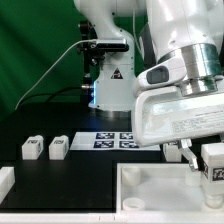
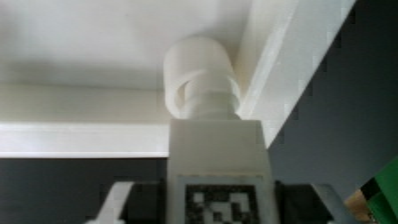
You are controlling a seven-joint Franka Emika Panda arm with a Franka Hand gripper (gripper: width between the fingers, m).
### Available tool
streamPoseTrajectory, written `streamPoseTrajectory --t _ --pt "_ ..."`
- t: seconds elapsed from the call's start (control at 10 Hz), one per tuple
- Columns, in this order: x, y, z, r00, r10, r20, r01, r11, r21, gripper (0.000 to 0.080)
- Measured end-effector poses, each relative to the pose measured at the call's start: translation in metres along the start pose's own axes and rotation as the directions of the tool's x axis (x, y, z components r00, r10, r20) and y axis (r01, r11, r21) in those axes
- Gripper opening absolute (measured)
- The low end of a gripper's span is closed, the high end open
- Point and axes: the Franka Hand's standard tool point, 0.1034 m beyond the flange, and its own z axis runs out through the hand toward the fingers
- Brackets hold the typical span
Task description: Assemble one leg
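My gripper point(image 1: 204, 166) is shut on a white leg point(image 1: 214, 163) with a black-and-white tag. It holds the leg at the exterior view's right, just above the large white tray-like part point(image 1: 160, 190). In the wrist view the leg point(image 2: 217, 140) sits between my gripper's point(image 2: 221, 206) fingers point(image 2: 132, 200). Its rounded end points at the tray-like part point(image 2: 89, 110), close to a raised rim near a corner. Whether the end touches it, I cannot tell. Two more legs point(image 1: 32, 148) point(image 1: 58, 147) lie on the dark table at the exterior view's left.
The marker board point(image 1: 113, 140) lies on the table behind the tray-like part. A white piece point(image 1: 5, 181) shows at the left edge of the exterior view. The arm's base point(image 1: 108, 75) stands at the back with a cable running off it.
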Motion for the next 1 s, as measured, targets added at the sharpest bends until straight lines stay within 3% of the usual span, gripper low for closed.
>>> streamPoseTrajectory --t 0.5,1.0 --pt "-0.009 0.001 0.01 1.0 0.006 -0.031 -0.006 1.0 -0.011 0.029" --pt "-0.019 -0.003 0.013 0.997 0.026 -0.069 -0.032 0.996 -0.089 0.029"
